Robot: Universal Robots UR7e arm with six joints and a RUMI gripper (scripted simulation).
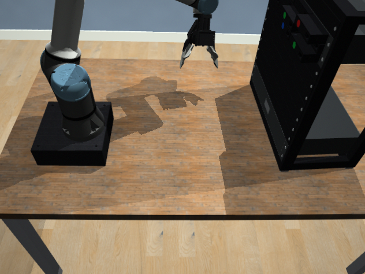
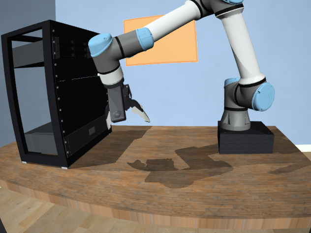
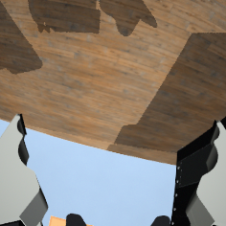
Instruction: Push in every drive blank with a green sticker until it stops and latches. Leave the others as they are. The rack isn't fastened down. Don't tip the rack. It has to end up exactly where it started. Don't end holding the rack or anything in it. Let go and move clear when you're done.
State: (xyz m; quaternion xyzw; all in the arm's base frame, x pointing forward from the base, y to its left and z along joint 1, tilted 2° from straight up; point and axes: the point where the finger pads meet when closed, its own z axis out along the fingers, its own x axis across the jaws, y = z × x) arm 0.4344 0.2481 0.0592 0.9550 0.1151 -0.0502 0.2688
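Observation:
A black rack [image 1: 300,85] stands at the right of the table; it also shows at the left in the exterior view [image 2: 57,95]. Near its top are drive blanks with round stickers: a green one [image 1: 284,15], a blue one [image 1: 283,25], a red one [image 1: 298,23] and a second green one [image 1: 293,44]. The red and lower green blanks stick out from the front face. My gripper [image 1: 198,63] hangs open and empty above the table, left of the rack's front; it shows in the exterior view [image 2: 128,120] and the wrist view [image 3: 115,192].
The arm's black base block [image 1: 72,134] sits at the table's left. The rack's edge [image 3: 192,192] shows at the right of the wrist view. An orange panel [image 2: 160,40] hangs on the far wall.

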